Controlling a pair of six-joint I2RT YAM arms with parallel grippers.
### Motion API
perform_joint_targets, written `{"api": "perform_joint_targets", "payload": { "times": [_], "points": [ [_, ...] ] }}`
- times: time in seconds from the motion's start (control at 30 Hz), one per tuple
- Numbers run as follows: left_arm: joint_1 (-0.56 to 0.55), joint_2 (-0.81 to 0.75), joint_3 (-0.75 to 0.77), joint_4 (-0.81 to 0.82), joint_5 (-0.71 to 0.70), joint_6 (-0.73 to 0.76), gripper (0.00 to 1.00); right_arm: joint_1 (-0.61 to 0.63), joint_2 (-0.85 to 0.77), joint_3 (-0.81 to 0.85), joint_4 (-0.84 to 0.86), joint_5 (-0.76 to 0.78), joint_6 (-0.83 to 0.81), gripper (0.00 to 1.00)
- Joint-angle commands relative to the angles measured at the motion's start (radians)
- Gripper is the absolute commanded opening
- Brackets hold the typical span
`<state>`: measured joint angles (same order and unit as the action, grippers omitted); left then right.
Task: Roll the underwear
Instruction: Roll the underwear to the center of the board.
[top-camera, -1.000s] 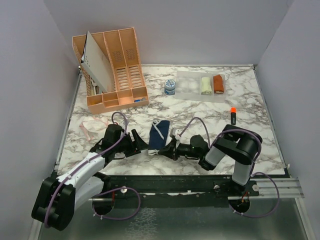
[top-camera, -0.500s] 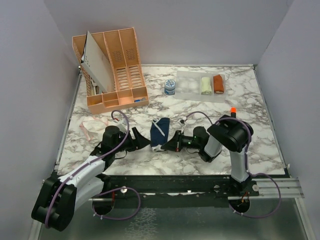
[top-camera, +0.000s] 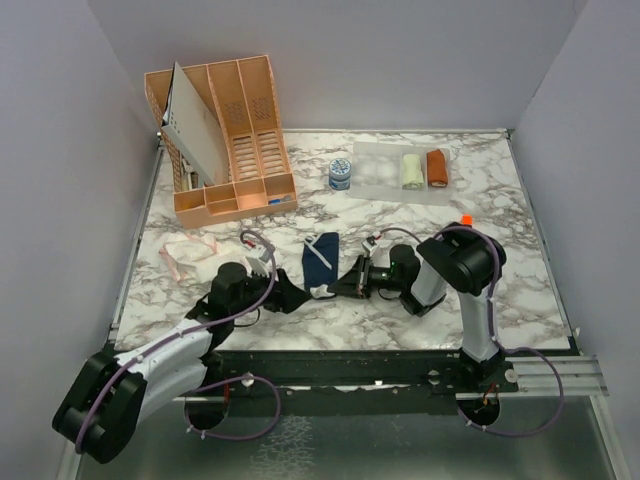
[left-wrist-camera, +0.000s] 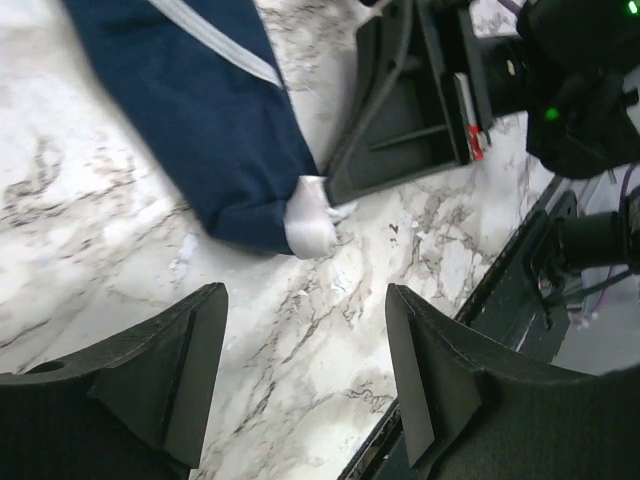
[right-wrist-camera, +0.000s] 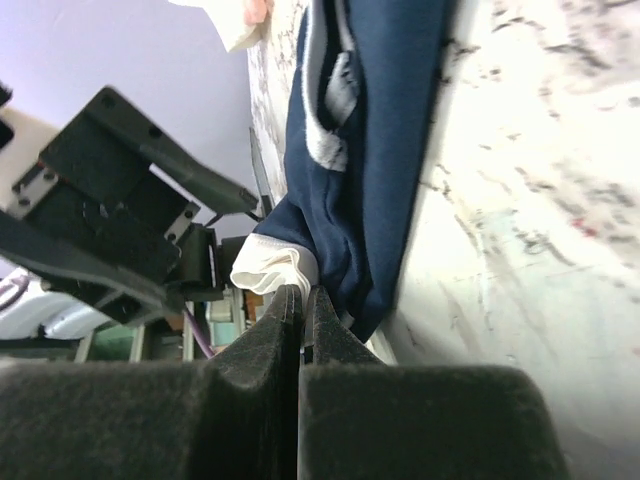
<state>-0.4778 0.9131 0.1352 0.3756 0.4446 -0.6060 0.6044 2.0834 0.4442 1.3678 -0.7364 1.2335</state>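
The navy blue cloth underwear (top-camera: 321, 262) lies folded into a long narrow strip on the white-and-grey marbled desk (top-camera: 520, 280), near the middle of its front half, with its white-trimmed near corner bunched up. The right arm's fingers (right-wrist-camera: 303, 310) are pressed together on that white corner, pinching it low against the desk. Just to the left, the left arm's fingers (top-camera: 288, 296) stand apart with nothing between them, close over the bare desk beside the strip's near end and facing the right arm's fingers. Further left, near the desk's edge, lies the whitish-pink underwear with pink edging (top-camera: 186, 251), flat and loose. At the back left stands a peach plastic file rack (top-camera: 235, 125) holding a white sheet. Behind the navy strip sits a small blue-and-white round jar (top-camera: 340, 175), and right of it a clear tray (top-camera: 375, 170) carries a cream cloth roll (top-camera: 412, 172) and a rust-orange cloth roll (top-camera: 437, 167) side by side.
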Motion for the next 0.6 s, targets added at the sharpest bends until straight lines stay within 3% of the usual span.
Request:
{"api": "perform_joint_targets", "payload": {
  "times": [0.0,0.43,0.57],
  "points": [
    [-0.092,0.04,0.028,0.063,-0.06,0.169,0.7,-0.025,0.007,0.027,-0.107,-0.052,0.063,0.01],
    [-0.182,0.211,0.163,0.029,-0.138,0.471,0.73,-0.044,-0.014,0.086,-0.224,-0.11,0.016,0.0],
    [-0.194,0.264,0.184,0.019,-0.12,0.494,0.74,-0.05,-0.014,0.095,-0.231,-0.122,0.015,0.01]
  ]
}}
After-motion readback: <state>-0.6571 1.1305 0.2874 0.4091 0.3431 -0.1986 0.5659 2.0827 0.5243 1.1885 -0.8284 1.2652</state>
